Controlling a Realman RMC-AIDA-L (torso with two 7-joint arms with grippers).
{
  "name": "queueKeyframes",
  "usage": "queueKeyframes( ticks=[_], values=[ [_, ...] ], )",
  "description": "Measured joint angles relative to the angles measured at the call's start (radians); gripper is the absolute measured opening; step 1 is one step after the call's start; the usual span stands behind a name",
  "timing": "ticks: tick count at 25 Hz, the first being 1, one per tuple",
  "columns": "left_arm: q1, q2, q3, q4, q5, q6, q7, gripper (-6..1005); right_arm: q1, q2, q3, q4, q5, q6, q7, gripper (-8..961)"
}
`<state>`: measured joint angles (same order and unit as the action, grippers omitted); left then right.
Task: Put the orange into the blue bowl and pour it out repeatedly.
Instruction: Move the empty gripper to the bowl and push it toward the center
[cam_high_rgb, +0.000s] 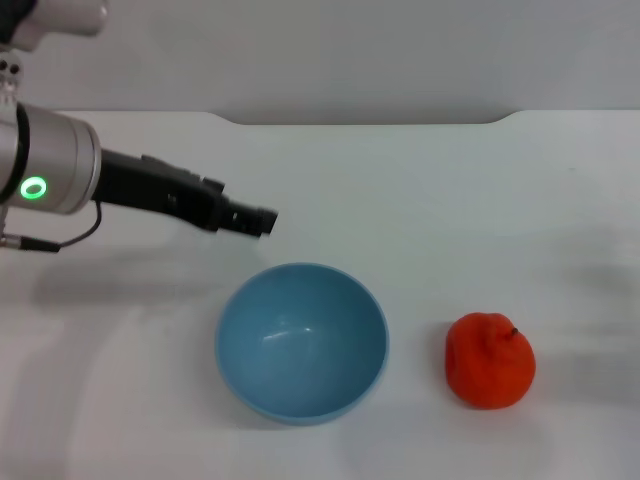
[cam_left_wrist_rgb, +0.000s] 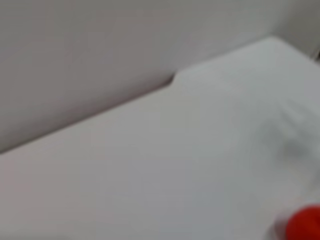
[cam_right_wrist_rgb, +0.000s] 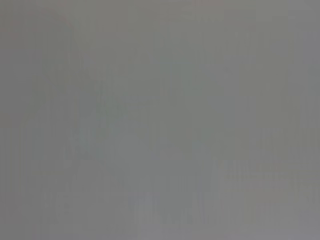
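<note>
Left wrist view cuts off the orange (cam_left_wrist_rgb: 305, 224) at its edge.

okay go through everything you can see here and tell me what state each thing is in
Orange: on the table, beside the bowl on the robot's right, apart from it, not held.
Bowl: upright, empty, resting on the table.
Left gripper: behind the bowl, holding nothing.
Right gripper: not in view.
Table: white, bearing the bowl and orange.
</note>
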<state>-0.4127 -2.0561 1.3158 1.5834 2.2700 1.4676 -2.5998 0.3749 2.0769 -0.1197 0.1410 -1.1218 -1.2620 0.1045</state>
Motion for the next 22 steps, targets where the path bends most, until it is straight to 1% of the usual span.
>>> queueKeyframes(
  ticks=[3, 6, 11, 14, 19, 22],
  values=[
    [0.003, -0.001, 0.053, 0.042, 0.077, 0.039, -0.024, 798, 0.000, 0.000, 0.000, -0.002, 0.000, 0.002, 0.000, 468],
    [-0.007, -0.002, 0.105, 0.056, 0.150, 0.042, -0.051, 798, 0.004, 0.000, 0.000, -0.007, 0.001, 0.004, 0.000, 468],
    [-0.028, -0.006, 0.176, 0.057, 0.217, 0.040, -0.081, 797, 0.004, 0.000, 0.000, -0.022, 0.001, 0.014, 0.000, 468],
    [-0.046, -0.010, 0.191, 0.036, 0.248, 0.042, -0.120, 797, 0.002, 0.000, 0.000, -0.029, 0.001, 0.015, 0.001, 468],
    [-0.058, -0.011, 0.203, 0.017, 0.240, 0.048, -0.152, 797, 0.000, 0.000, 0.000, -0.041, 0.001, 0.015, 0.001, 468],
    [-0.070, -0.013, 0.208, -0.018, 0.239, 0.051, -0.176, 797, -0.002, -0.001, 0.000, -0.043, 0.001, 0.015, 0.001, 468]
  ],
)
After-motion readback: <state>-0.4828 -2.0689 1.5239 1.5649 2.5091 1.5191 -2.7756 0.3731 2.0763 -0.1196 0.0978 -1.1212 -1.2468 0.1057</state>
